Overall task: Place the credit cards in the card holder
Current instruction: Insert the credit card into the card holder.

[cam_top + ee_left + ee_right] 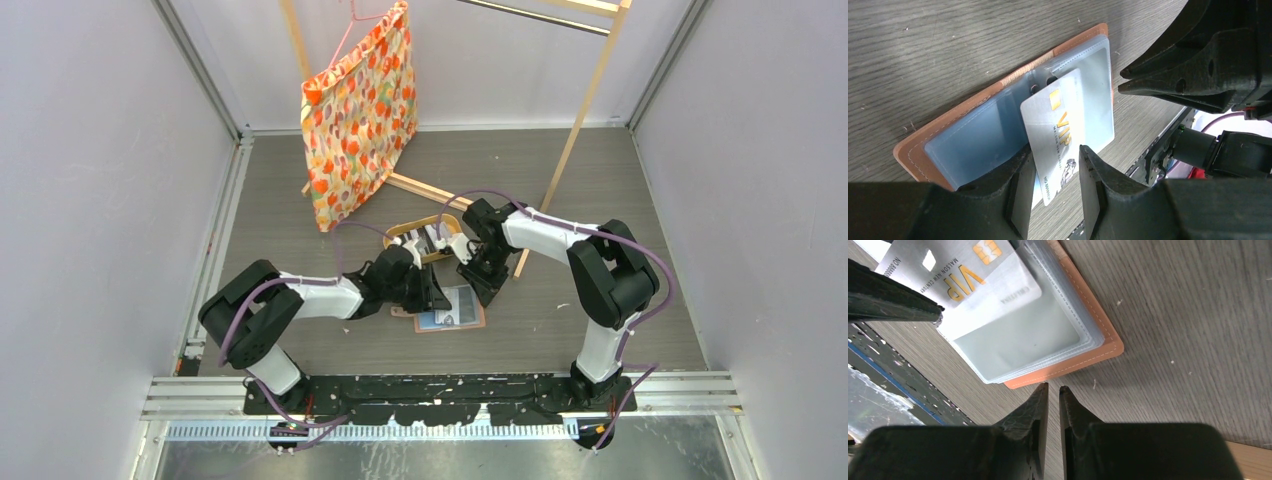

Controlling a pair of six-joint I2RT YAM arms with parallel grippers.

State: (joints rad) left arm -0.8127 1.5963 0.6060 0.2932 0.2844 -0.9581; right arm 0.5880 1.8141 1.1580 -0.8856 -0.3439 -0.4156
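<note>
Card holder (910, 150): open flat, clear sleeves (973, 140) up. Silver VIP credit card (1058, 115): between left gripper's open fingers, far end in sleeve. Right gripper (1054, 390): jaws nearly together, empty.

Grey wood-grain tabletop (300, 200), pale walls (100, 150), wooden rack (591, 90), floral bag (360, 120).

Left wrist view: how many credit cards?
1: the silver plastic VIP card, between the left pincer's open jaws, over the salmon-tan leather wallet. Others may sit hidden in its sleeves.

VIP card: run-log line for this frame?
left pincer: part open around VIP card | card: end at card holder, mostly out | right pincer: shut, empty, beside holder
</note>
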